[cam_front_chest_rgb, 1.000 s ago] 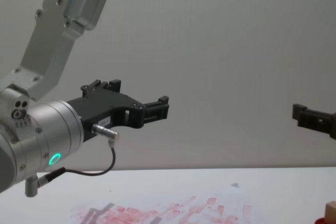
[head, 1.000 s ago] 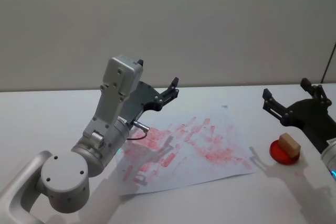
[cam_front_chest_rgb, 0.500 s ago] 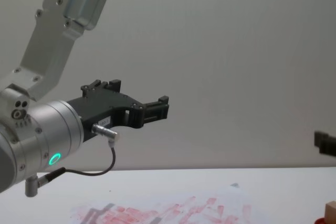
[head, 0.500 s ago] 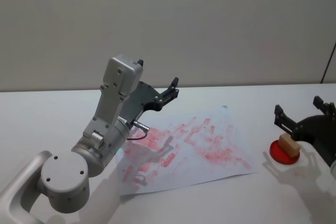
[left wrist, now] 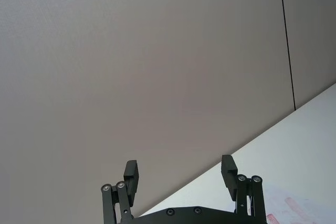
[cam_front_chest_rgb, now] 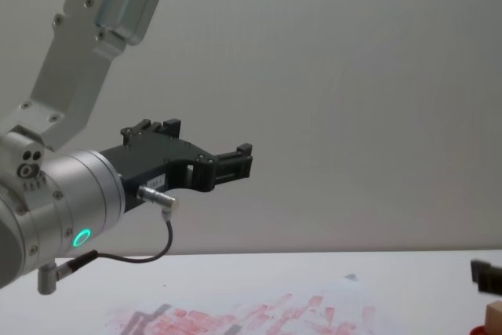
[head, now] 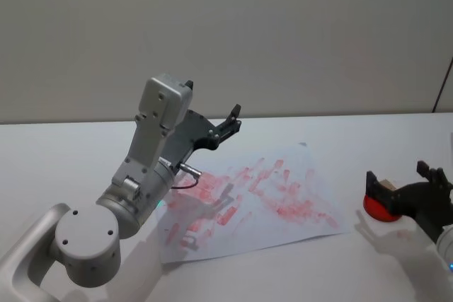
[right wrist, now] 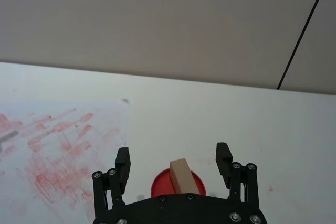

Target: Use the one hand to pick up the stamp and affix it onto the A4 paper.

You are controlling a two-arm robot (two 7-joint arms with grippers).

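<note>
Above the stamp [right wrist: 180,178] with wide-open, empty jaws, our right gripper [right wrist: 173,153] is still coming down. The stamp stands on the red pad [right wrist: 157,187], right of the A4 paper [head: 283,196]. Next we should lower further until the fingers flank the stamp, then close and lift. Our left gripper [left wrist: 179,164] hangs raised, open and idle. We read no writing.

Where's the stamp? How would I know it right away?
Look at the white table and find the big paper covered in red prints. Just past its right edge sits a flat round red pad, and the stamp stands on it, below the open fingers of the right gripper. It is the only small tan wooden block there.
</note>
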